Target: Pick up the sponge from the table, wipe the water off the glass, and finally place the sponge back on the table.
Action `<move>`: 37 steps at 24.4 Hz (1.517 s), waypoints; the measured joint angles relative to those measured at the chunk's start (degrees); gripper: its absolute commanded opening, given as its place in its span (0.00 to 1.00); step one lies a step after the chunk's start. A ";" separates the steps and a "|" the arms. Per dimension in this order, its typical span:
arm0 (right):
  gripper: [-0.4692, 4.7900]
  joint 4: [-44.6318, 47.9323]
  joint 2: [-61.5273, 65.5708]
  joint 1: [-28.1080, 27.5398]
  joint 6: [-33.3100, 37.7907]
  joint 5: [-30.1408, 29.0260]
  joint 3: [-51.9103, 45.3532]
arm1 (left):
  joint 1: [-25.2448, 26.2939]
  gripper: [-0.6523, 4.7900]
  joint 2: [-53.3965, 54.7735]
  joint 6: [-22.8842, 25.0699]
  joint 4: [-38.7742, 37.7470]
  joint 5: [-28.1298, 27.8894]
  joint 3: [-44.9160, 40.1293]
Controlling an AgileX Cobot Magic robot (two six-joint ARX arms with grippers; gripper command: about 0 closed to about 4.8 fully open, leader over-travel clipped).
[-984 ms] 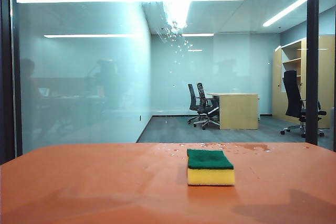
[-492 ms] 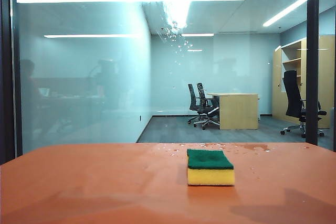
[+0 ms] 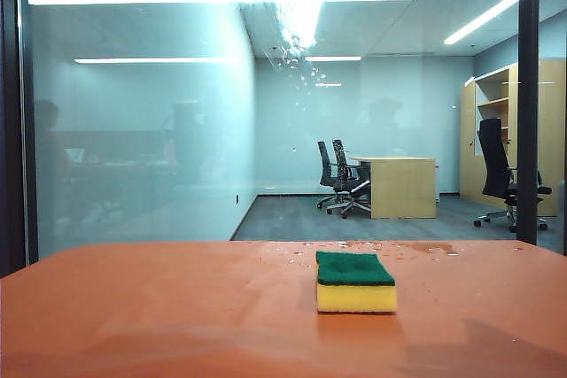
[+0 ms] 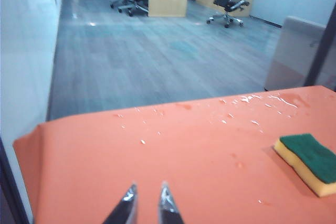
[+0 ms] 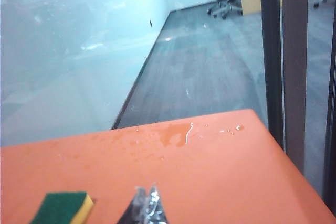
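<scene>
The sponge, yellow foam with a dark green top, lies flat on the orange table a little right of the middle. It also shows as the sponge in the left wrist view and the sponge in the right wrist view. Behind the table stands the glass, with water running in whitish streaks and droplets near its top middle. My left gripper hovers over bare table well aside of the sponge, its jaws apart and empty. My right gripper is shut on nothing, beside the sponge. Neither gripper shows in the exterior view.
Droplets and a small puddle wet the table's far edge. A dark vertical frame bar crosses the glass at the right. Beyond the glass are a wooden desk and office chairs.
In the exterior view the sponge and table stay put. The arms' shadows along the table's near edge have shifted slightly.
</scene>
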 measured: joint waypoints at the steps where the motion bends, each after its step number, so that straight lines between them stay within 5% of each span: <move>1: 0.07 -0.59 0.04 0.00 0.44 0.00 0.79 | 0.00 0.24 0.00 -0.04 -0.44 0.26 0.00; 10: 0.07 -1.14 6.23 0.00 1.64 -2.93 7.78 | 0.00 0.24 0.00 -1.16 -1.09 6.88 0.00; 15: 0.09 -1.20 20.83 0.02 2.10 -9.14 13.97 | 0.00 0.24 0.00 -1.20 -1.14 8.74 0.00; 19: 0.34 -0.98 30.73 0.02 2.16 -13.20 19.23 | 0.00 0.25 0.00 -1.22 -1.44 9.99 0.00; 24: 0.49 -0.85 44.81 0.55 3.56 -19.54 25.46 | 0.00 0.25 0.00 -1.25 -2.10 10.23 0.00; 26: 0.74 -0.83 50.12 1.86 3.67 -21.40 27.54 | 0.00 0.25 0.00 -1.25 -2.16 10.23 0.00; 28: 0.88 -0.74 57.31 4.13 3.76 -22.67 30.40 | 0.00 0.25 0.00 -1.25 -2.12 10.25 0.00; 37: 0.90 -1.33 77.13 11.32 3.82 -24.72 37.79 | 0.00 0.25 0.00 -1.27 -3.02 10.32 0.00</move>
